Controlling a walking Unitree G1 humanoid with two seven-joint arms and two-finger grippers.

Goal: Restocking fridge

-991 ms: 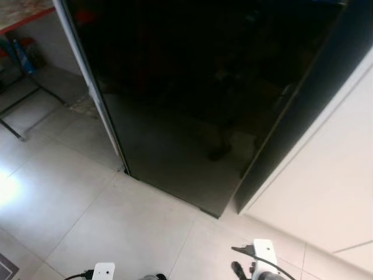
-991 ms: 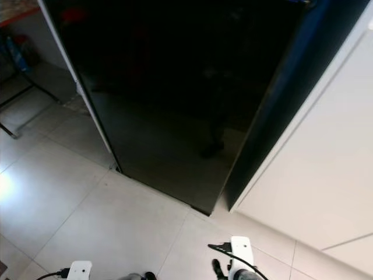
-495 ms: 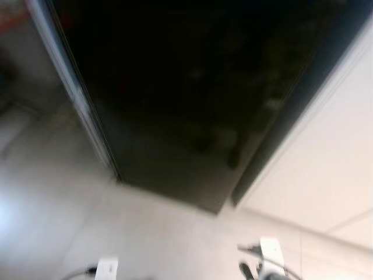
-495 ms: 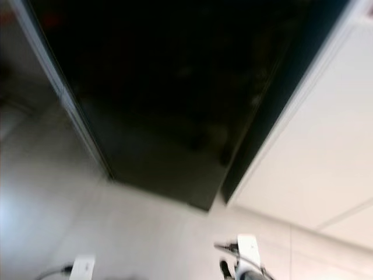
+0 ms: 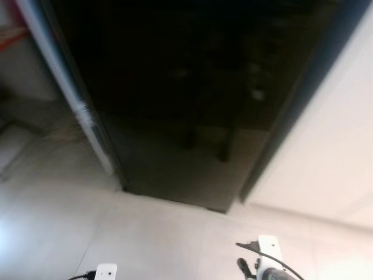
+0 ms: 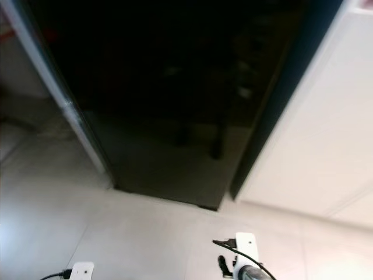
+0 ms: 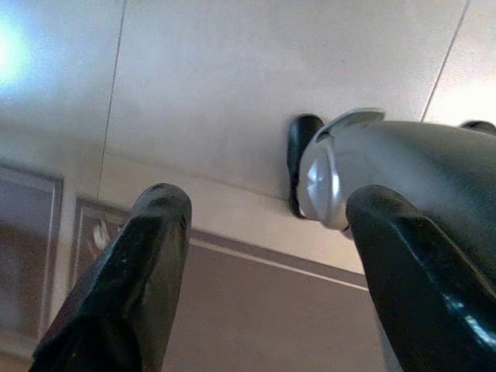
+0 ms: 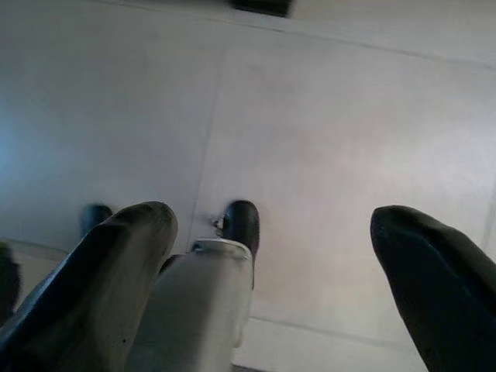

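Ahead, one closed black fridge [image 5: 186, 99]

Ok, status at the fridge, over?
Left gripper open, empty, hanging low. Right gripper open, empty. Fridge door shut, dead ahead. No obstruction on the floor before it.

Soft motion blur, dim black fridge door [image 5: 186, 87], bright floor glare [image 5: 9, 233]

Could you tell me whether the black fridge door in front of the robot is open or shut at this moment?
Shut. The glossy black fridge door sits flush as one unbroken dark panel, reflecting the floor; no interior or shelves show.
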